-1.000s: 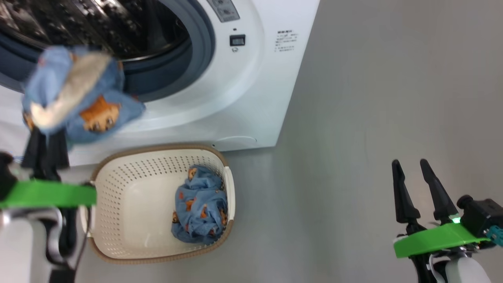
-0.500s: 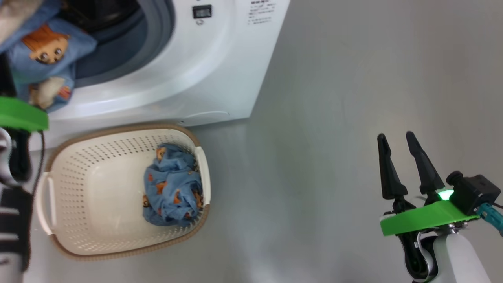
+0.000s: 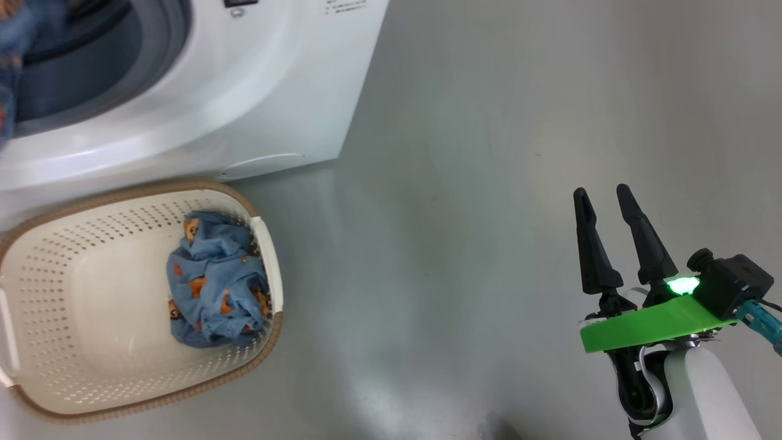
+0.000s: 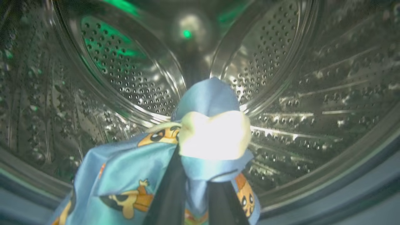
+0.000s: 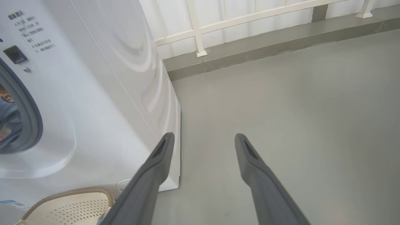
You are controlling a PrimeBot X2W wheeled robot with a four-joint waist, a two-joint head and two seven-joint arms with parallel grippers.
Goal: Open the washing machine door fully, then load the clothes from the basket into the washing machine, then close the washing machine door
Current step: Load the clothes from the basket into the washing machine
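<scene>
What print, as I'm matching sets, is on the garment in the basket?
The crumpled fabric garment: light blue with orange-brown cartoon bears; best in head view.

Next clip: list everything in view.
washing machine: one, white, head view's upper left
drum: one, perforated steel, facing the left wrist camera
basket: one, cream with brown rim, on floor before the machine
basket garment: one, light blue with orange bears, basket's right end
held garment: one, blue with bears and white cloth, at drum mouth
railing: one, white, beyond the machine
left gripper: one, dark fingers, shut on held garment
right gripper: one, dark fingers, open, above floor
</scene>
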